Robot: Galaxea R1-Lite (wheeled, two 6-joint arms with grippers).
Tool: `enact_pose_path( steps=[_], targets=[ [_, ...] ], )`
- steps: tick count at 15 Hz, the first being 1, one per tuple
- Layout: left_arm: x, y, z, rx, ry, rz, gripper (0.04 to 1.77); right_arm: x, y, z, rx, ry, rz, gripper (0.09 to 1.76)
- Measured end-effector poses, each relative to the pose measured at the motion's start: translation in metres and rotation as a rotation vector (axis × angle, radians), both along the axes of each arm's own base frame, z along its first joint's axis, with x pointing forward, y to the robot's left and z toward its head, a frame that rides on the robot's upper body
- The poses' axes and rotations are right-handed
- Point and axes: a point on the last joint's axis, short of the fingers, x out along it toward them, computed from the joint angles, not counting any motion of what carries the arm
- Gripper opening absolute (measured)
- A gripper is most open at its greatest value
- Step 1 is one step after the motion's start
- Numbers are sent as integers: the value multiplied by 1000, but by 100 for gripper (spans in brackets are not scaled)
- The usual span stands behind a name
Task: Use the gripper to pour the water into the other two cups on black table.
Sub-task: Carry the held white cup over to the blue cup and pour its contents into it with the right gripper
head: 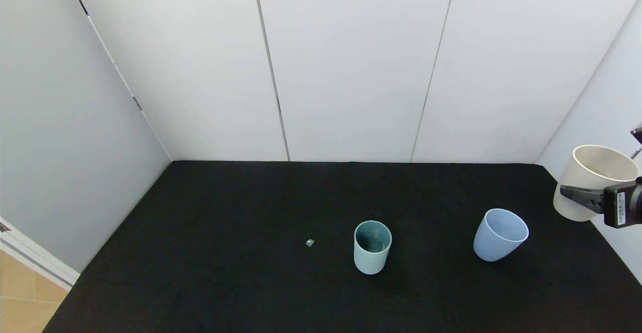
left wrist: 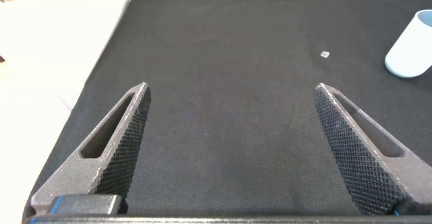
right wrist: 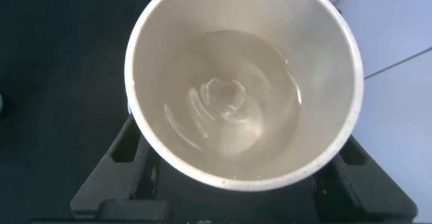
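At far right, right gripper clamps cream cup mid-wall, water sloshing: likely light, rigid, spill-prone; left gripper spread, idle

Right gripper raised at the far right, jaws clamped; left gripper raised too, jaws apparently wide apart.

Walls: you face white panels with thin vertical seams.
Side wall: pale grey.
Floor: tan tiles at your left.
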Motion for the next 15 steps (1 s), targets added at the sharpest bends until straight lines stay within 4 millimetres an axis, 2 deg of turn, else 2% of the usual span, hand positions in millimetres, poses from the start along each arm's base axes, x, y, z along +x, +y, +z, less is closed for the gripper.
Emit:
enact_pose_path(
  steps=[4, 7, 11, 15],
  targets=[
    [0, 0, 0, 0, 0, 0, 172, -16, 0, -14, -88, 38, 35, 124],
    [0, 0, 0, 0, 0, 0, 172, -20, 1, -23, -119, 69, 52, 124],
    [0, 0, 0, 0, 0, 0, 172, -15, 0, -31, -166, 101, 74, 124],
    [0, 0, 0, 0, 0, -1, 172, -1, -5, -38, -202, 124, 76, 124]
  ],
)
